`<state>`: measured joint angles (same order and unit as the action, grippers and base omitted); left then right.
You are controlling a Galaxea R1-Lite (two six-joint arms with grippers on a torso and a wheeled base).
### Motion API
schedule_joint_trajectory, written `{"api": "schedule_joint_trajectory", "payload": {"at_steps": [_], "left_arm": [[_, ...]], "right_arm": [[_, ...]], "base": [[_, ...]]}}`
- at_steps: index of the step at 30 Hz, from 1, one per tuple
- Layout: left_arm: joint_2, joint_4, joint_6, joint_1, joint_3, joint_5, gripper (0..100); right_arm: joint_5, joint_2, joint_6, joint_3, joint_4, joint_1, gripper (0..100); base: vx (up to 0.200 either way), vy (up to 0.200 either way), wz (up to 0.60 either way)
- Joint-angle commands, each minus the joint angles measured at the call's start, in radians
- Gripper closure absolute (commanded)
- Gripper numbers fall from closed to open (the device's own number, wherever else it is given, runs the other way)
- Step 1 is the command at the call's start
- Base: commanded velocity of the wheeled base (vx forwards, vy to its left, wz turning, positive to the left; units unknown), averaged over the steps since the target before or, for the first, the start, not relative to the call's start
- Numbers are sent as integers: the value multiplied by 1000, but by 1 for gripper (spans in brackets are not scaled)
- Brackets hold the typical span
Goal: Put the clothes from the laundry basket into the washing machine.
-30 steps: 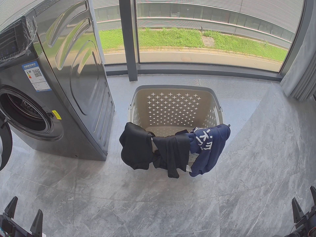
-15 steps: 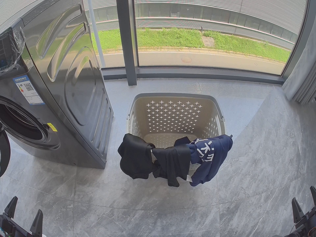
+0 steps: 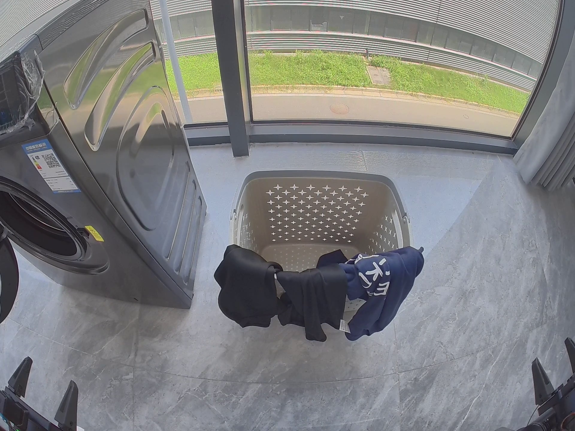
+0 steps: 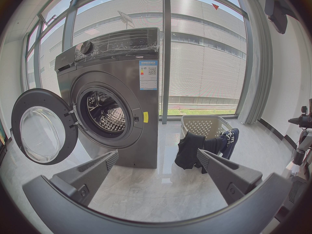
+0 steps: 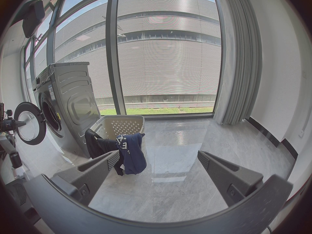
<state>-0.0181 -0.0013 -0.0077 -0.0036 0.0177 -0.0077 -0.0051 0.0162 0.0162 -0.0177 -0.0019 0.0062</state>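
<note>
Head view: dark grey front-loading washing machine fills 9–11 o'clock, its round opening at approx 9. A beige plastic laundry basket w/ star-shaped holes stands mid-frame on the grey marble-look floor, just beside the machine's side panel, at the machine's 3 o'clock. The clothes hang over the basket's near rim, i.e. its 6 o'clock side. The black garment runs from the 7 o'clock corner to mid-rim. The navy blue garment w/ white print is at the 5 o'clock corner. The two touch mid-rim, and both dangle outside the basket wall. Left gripper sits at the frame's 7 o'clock edge, right gripper at the 5 o'clock edge, both well apart from the basket.

Left wrist view: left gripper's fingers are spread wide and hold nothing. Beyond them the machine's round glass-windowed door is swung open and the steel drum shows. The basket stands beside the machine, w/ clothes on its rim.

Right wrist view: right gripper's fingers are also wide and hold nothing. The navy garment hangs on the basket corner nearer this gripper, w/ the black one btwn it and the machine. Pleated grey curtain hangs by the window.
</note>
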Motion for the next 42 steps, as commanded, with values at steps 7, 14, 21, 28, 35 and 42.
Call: {"api": "schedule_joint_trajectory", "payload": {"at_steps": [7,14,21,28,35,42], "left_arm": [[13,0,5,1,-18,0,0],[13,0,2,1,-18,0,0],[13,0,5,1,-18,0,0],[13,0,6,1,-18,0,0],[13,1,5,1,-18,0,0],[13,0,3,1,-18,0,0]], "right_arm": [[51,191,-7,-166,34,29,0],[172,542,4,-123,-23,103,0],[183,969,70,-120,-314,113,0],[185,1354,122,-104,-618,176,0],[63,1608,128,-94,-856,219,0],[65,1740,180,-104,-938,264,0]], "base": [[0,0,0],[0,0,0],[0,0,0],[0,0,0],[0,0,0],[0,0,0]]}}
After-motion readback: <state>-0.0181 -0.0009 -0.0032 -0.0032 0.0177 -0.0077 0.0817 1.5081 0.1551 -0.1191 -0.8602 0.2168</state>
